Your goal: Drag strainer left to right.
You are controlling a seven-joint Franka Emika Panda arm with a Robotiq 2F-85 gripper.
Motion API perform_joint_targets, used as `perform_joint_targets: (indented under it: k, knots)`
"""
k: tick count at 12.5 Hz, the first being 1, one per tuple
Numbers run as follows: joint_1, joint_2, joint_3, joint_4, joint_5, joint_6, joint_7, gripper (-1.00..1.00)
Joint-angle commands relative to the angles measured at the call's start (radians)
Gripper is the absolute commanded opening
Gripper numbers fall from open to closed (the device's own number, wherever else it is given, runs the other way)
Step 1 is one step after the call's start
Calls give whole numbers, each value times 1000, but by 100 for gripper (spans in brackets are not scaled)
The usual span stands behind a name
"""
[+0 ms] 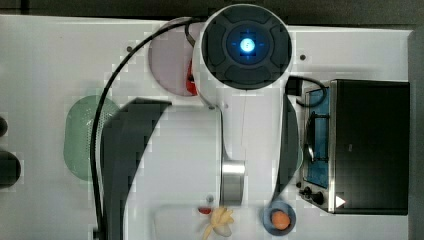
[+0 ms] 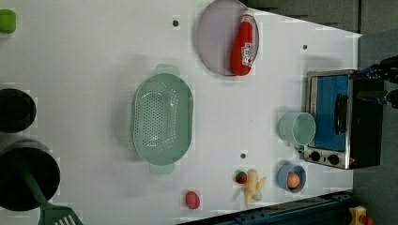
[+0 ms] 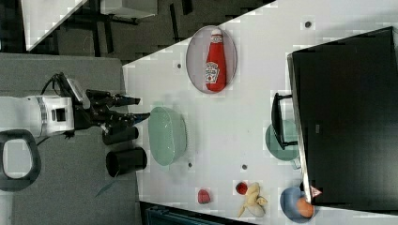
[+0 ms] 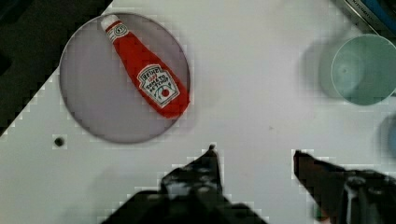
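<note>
Strainers: you have one strainer, mint green and full of holes.
Plates: you have one plate, greyish purple.
Ketchup bottles: you can count one ketchup bottle, lying on that plate.
Cups: one pale green cup by the oven.
Toaster ovens: one toaster oven.
Blue bowls: one blue bowl, with one orange ball in it.
Bananas: one banana.
Small red fruits: you see two, a strawberry and a round red piece.
Black pots: two black pots at the worktop edge.
</note>
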Motion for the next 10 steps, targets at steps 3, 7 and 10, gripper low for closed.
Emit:
perform_joint_targets:
  k: [3, 7, 10]
  knots:
    - [24, -386, -53, -146, -16, -248, 14, 99]
    - [58, -342, 77, -151, 42, -217, 16, 100]
    - [66, -257, 246, -152, 43, -117, 115, 100]
